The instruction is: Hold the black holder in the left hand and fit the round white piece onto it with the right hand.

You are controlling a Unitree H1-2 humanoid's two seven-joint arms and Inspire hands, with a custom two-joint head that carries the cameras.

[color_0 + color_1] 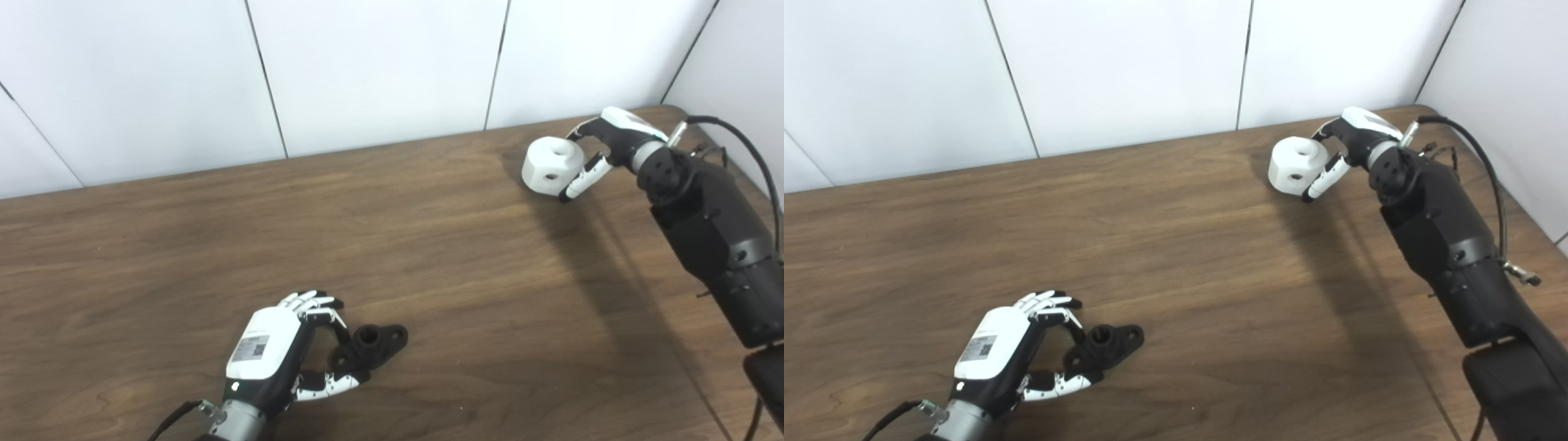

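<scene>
The holder (370, 346) lies on the table (429, 257) near its front edge. The left hand (278, 349) sits just left of it, fingers (315, 301) curled over its left end and thumb (331, 384) under its near side; whether it grips firmly I cannot tell. Far right of the holder, by the wall, the right hand (603, 147) is closed around the white piece (552, 166).
</scene>
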